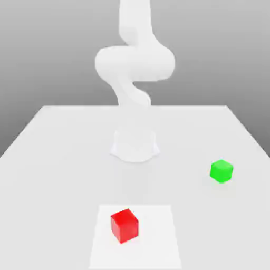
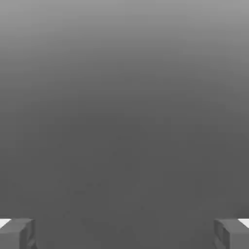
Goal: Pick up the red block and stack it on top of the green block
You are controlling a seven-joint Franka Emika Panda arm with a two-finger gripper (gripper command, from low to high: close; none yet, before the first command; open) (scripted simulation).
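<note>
The red block (image 1: 124, 225) is a small glossy cube resting on the table near its front edge, a little toward the exterior view's left of centre. The green block (image 1: 221, 171) sits alone on the table farther back, toward the exterior view's right, well apart from the red one. In the hand view my gripper (image 2: 124, 234) is open, its two grey fingertips (image 2: 19, 234) spread wide with nothing between them. Plain grey background lies beyond the fingertips.
The white arm (image 1: 134, 63) rises from its round base (image 1: 135, 146) at the middle of the white table (image 1: 58, 158) and bends upward past the exterior view's top edge. A lighter square patch (image 1: 158, 237) lies under the red block.
</note>
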